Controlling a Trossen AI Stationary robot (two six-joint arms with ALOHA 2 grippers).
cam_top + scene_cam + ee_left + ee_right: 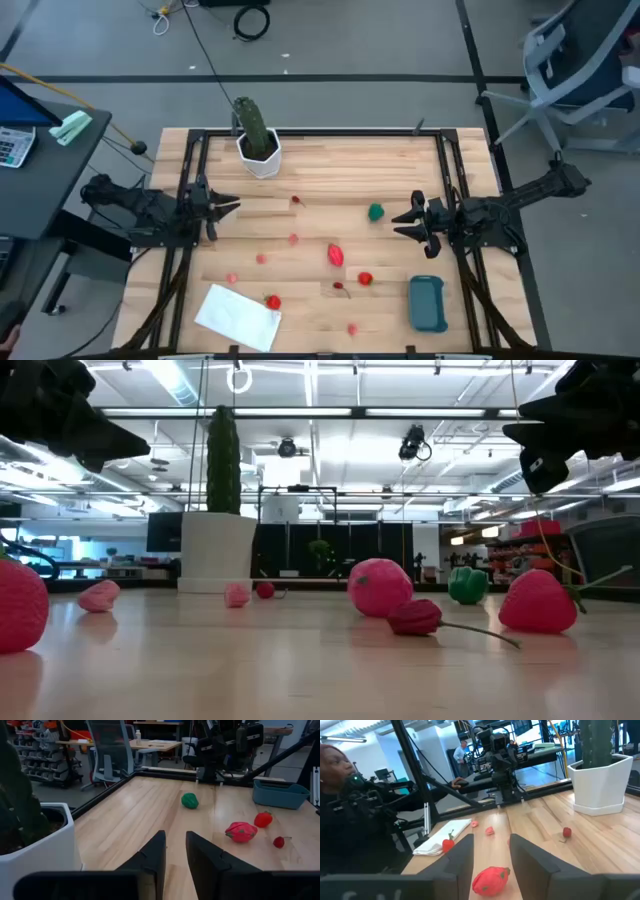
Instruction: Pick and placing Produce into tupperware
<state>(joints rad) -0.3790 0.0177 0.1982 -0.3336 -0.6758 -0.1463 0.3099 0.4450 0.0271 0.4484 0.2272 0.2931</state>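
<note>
High view: tupperware (427,303) empty near right hand (408,225), produce (335,254) scattered on counter (330,170); both hands released, left hand (226,206) idle; nothing placed yet.

We see a table (400,170) of pale wood planks, smooth with a soft sheen. The tupperware (427,303) looks like matt teal plastic. The produce (380,587) seems moulded plastic, faintly dimpled and dull. The cactus pot (259,158) is smooth, glossy white. The white sheet (238,317) looks like crumpled paper or cloth; we cannot tell which.
</note>
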